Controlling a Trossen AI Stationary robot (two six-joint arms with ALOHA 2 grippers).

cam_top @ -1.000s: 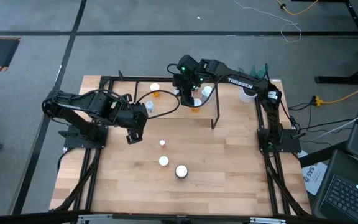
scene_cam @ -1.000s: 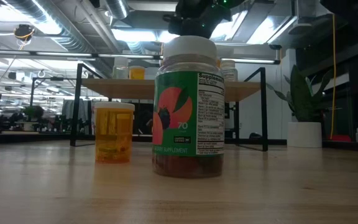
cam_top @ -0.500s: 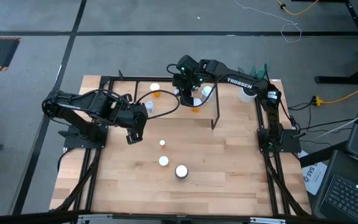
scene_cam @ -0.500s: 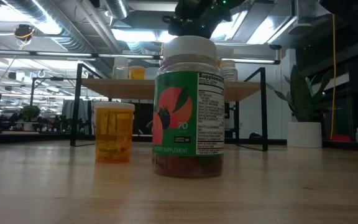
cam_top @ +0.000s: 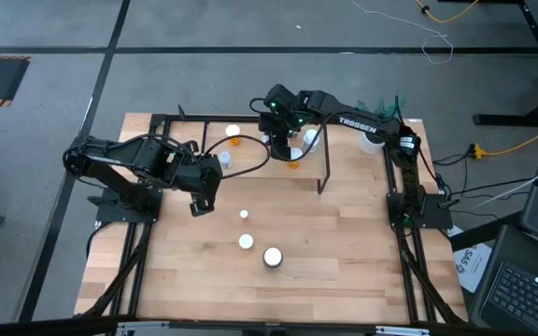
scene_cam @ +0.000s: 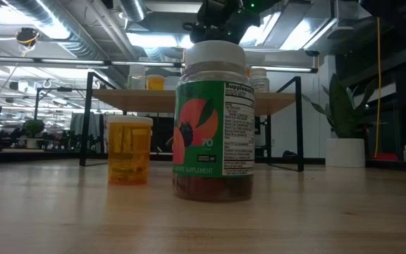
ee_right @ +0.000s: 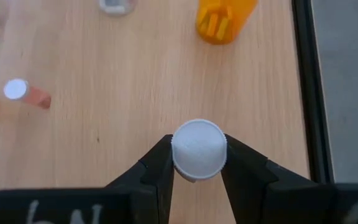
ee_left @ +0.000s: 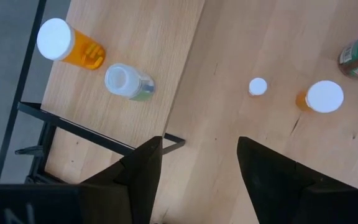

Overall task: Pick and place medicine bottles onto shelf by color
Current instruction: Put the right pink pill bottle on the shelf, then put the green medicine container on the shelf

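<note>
Right jaws (ee_right: 197,163) clamp a white-capped bottle (ee_right: 198,148) — arm outstretched above the shelf (ee_right: 135,74).

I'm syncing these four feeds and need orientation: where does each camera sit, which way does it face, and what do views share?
High: overhead, slanting down; both arms, shelf.
Low: tabletop height, level; green-labelled bottle near, shelf behind.
Left wrist: above table; open left gripper.
Right wrist: above shelf; right gripper shut on white-capped bottle.
Shared: low and left wrist both see green-labelled bottle.
</note>
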